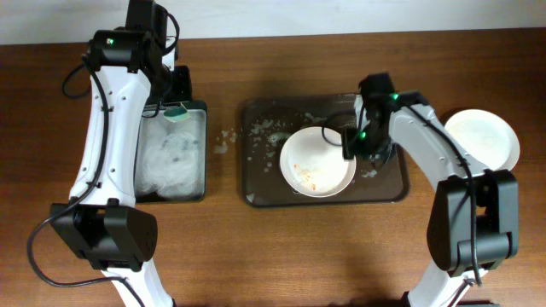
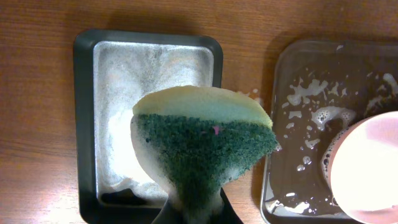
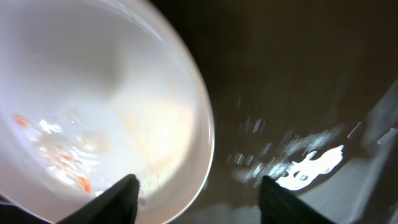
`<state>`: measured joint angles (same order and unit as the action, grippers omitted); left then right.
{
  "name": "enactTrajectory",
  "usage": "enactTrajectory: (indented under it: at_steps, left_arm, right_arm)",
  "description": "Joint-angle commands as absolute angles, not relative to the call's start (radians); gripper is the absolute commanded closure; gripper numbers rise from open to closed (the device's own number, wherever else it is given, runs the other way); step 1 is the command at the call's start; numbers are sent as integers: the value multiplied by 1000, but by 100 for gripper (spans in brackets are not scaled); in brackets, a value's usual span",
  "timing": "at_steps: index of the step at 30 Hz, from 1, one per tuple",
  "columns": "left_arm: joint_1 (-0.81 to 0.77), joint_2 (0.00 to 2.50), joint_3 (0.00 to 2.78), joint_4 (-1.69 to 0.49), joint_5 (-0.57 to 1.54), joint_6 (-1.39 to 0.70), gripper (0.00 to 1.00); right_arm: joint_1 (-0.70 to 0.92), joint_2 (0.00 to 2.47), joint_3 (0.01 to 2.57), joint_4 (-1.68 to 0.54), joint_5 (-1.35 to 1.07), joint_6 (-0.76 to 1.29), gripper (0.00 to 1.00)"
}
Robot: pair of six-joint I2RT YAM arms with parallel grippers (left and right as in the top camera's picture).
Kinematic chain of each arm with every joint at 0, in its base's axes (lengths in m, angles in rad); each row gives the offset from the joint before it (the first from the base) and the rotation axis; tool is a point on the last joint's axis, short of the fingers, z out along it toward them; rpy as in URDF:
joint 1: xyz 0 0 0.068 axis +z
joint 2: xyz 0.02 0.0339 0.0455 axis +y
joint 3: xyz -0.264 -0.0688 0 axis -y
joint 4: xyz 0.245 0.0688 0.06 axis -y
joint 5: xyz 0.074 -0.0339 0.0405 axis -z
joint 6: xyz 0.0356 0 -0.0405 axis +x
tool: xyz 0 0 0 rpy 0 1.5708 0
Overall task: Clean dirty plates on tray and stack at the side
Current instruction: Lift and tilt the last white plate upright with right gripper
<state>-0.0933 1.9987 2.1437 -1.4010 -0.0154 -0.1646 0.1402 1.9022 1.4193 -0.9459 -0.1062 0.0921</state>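
Sponge (image 2: 202, 146), yellow-backed with a dark green scouring face, fills the foreground of the left wrist view. The left gripper (image 2: 196, 211) is clamped on its lower end, pinching it to a narrow waist so that the upper part fans out. Gripper and sponge hang above the black tray (image 2: 84, 124), a small rectangular pan whose floor is coated with white foam (image 2: 124, 137); the sponge does not touch the foam. To the right of this pan, apart from it on the wooden table (image 1: 256, 256), lies the brown tray (image 1: 256, 192), larger, dark and translucent, its floor wet and flecked with suds. About the middle of it rests the dirty plate (image 1: 317, 162), round, shallow, white and glossy, with small orange smears on its inner surface. The right gripper (image 3: 199, 202) stands at this plate's right-hand rim, released and grasping nothing: one finger (image 3: 121, 196) is over the plate's inner surface and the other over the tray floor, set far wider apart than the rim between them is thick. A second plate (image 1: 482, 136), white, lies on the bare table beyond the brown tray's right end, partly hidden by the right arm; whether it is one plate or a stack cannot be told.
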Motion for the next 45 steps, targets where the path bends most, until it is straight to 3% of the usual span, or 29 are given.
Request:
enactTrajectory:
  at_steps: [1, 4, 9, 14, 19, 23, 30, 40, 45]
  left_arm:
    - [-94, 1964, 2140, -1398, -15, -151, 99]
    - [-94, 1964, 2140, -1398, -15, -152, 99]
    - [-94, 1964, 2140, -1399, -15, -152, 99]
    - [-94, 1964, 2140, -1399, -15, -152, 99]
    - [-94, 1964, 2140, -1399, -15, -152, 99]
    - [-94, 1964, 2140, -1399, -15, -152, 99]
    - [-94, 1964, 2140, -1398, -15, -152, 99]
    - [-94, 1964, 2140, -1399, -15, -152, 99]
    - [-94, 1964, 2140, -1398, -14, -152, 99]
  right_arm:
    - [115, 1908, 1461, -871, -97, -112, 33]
    - [109, 1928, 1460, -808, -94, -184, 25]
    - [112, 1987, 1459, -796, -131, -240, 28]
    - [111, 2034, 1459, -808, -173, -239, 48]
    - [111, 2059, 1458, -807, -221, -239, 51]
    - [111, 2073, 1458, -804, -226, -239, 61]
    - [111, 2073, 1458, -791, -225, -239, 63]
    - [111, 2115, 1458, -777, -226, -231, 80]
    - [110, 2118, 1458, -776, -225, -207, 95]
